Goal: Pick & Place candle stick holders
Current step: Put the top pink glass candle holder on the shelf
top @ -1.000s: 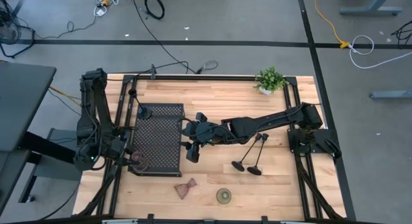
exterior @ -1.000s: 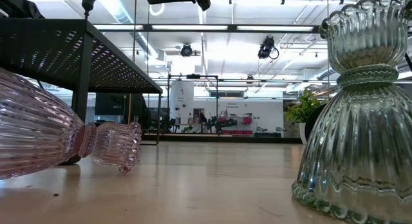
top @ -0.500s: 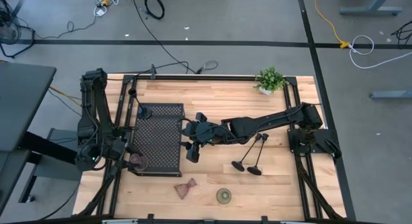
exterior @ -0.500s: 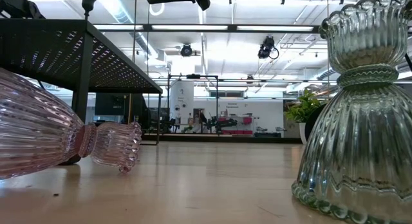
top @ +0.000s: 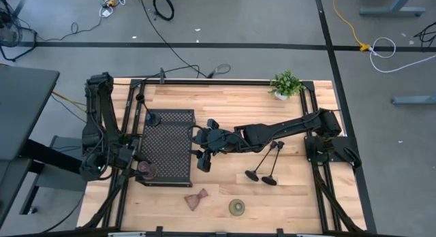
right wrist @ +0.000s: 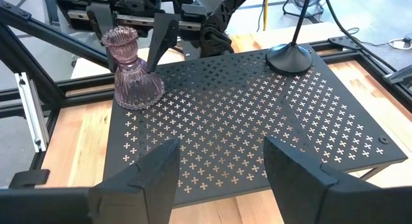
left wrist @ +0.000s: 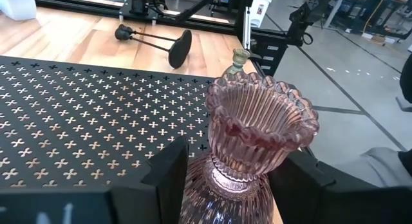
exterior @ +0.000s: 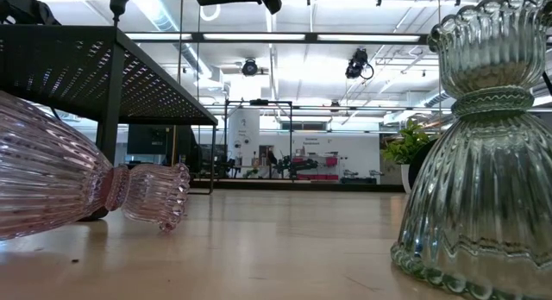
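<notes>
While one black perforated metal tray (top: 165, 147) filled the frame's centre-left, three thin black stemmed holders (top: 261, 161) and three ribbed glass hourglass holders showed. One ribbed glass holder (right wrist: 131, 71) stood upright on the tray's lower-left corner, between the spread fingers of the left gripper (top: 133, 167). Right gripper (top: 202, 149) hovered open beside the tray.

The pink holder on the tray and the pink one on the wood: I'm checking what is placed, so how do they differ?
The pink holder on the tray stands upright; the pink holder on the wood lies on its side. The first sits at the tray corner between the left pincer's open fingers; the second lies alone near the table's front edge, beside the green holder. Both are ribbed, hourglass-shaped glass.
</notes>
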`<state>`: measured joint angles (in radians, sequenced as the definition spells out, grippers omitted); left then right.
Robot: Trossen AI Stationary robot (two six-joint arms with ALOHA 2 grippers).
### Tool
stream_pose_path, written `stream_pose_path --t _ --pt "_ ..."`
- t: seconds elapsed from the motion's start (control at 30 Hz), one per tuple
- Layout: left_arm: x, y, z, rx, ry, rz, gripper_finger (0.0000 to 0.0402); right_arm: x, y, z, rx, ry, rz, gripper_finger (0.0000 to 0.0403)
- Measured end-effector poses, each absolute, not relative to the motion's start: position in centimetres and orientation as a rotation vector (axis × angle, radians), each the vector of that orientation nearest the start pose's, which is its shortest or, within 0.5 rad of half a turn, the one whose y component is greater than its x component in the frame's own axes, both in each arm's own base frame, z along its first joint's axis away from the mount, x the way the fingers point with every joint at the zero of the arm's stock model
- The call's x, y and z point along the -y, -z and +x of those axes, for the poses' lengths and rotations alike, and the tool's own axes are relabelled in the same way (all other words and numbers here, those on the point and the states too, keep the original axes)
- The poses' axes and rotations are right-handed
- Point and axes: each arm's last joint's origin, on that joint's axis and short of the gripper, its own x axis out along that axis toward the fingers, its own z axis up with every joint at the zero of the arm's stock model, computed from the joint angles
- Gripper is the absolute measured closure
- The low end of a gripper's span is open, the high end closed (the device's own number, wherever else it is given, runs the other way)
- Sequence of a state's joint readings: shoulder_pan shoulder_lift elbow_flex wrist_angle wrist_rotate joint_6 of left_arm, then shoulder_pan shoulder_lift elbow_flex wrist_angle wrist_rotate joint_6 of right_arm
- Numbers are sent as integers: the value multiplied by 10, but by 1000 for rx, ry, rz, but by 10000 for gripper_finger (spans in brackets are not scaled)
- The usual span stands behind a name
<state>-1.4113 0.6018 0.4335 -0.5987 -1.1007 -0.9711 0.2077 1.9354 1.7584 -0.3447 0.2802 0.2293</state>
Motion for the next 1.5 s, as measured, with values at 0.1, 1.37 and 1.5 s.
stream_pose_path --t 0.1,1.37,1.5 --pt "107 -215 43 -343 152 -217 206 -85 -318 441 -495 128 96 181" --pt "102 -225 43 -278 181 -177 204 -85 -318 441 -496 128 96 181" --pt "103 -227 43 -273 188 -194 204 -85 -318 441 -496 128 95 181"
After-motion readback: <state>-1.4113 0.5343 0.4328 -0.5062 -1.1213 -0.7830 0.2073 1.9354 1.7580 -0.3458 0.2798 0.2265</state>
